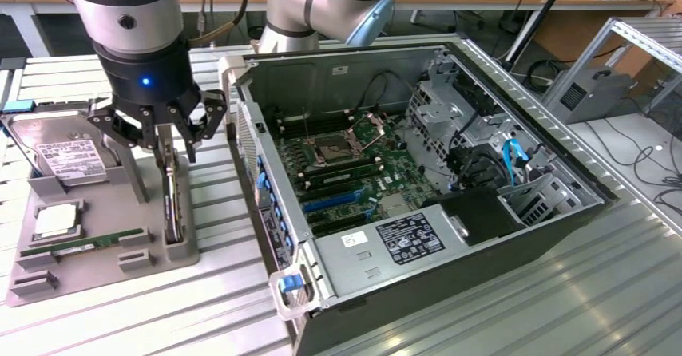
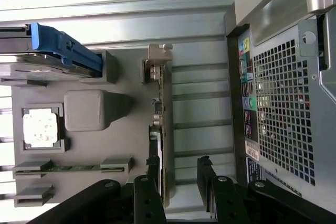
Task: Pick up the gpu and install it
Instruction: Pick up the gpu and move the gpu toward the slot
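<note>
Currently fingers [image 2: 206,177] spread open, straddling the gpu [image 2: 167,119], which stands on edge between them in the gray holder [image 1: 107,252]. Open PC case [image 1: 352,292] just beside, on the table [image 1: 160,324].

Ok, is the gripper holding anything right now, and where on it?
Nothing is held. The gripper is open, straddling the upper edge of the gpu, which stands on edge in the tray.
</note>
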`<state>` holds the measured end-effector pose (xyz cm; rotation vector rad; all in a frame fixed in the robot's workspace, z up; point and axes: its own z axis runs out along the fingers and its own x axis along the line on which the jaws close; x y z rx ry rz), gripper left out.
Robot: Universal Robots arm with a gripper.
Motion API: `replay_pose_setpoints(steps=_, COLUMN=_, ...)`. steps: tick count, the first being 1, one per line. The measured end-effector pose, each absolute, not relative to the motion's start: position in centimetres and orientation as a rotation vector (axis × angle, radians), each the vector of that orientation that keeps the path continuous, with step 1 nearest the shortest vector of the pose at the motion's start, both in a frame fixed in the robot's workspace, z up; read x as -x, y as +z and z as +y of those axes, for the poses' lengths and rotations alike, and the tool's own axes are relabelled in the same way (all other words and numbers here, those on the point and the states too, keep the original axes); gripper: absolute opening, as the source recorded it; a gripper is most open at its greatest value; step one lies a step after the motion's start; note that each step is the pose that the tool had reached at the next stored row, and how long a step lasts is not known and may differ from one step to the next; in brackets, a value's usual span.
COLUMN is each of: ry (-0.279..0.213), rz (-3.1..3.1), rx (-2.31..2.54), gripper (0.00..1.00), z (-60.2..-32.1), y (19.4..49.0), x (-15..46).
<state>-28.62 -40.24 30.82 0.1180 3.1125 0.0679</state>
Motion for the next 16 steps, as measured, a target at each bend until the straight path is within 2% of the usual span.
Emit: replay_pose_setpoints(steps=16, ry=0.068, rz=3.113, rx=-0.118, gripper=0.42, z=-40.4, y=29.2, x=29.1)
